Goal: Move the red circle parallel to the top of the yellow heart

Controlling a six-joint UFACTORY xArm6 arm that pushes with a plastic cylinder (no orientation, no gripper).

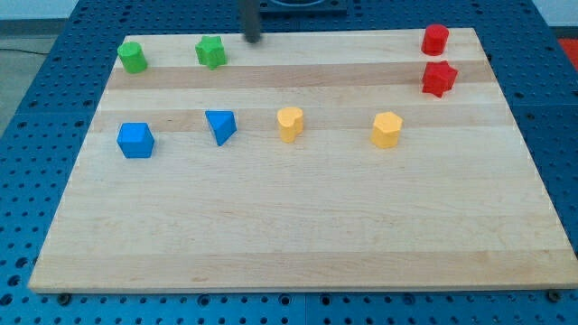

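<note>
The red circle [435,39] stands at the view's top right corner of the wooden board [298,226]. The yellow heart [290,124] stands near the board's middle, well to the left of and below the red circle. My tip [252,39] is at the board's top edge, just right of the green star [211,52] and far left of the red circle. It touches no block.
A red star [439,78] sits just below the red circle. A yellow hexagon [386,130] is right of the heart. A blue triangle [220,125] and blue cube [135,140] are left of it. A green circle [133,57] is at top left.
</note>
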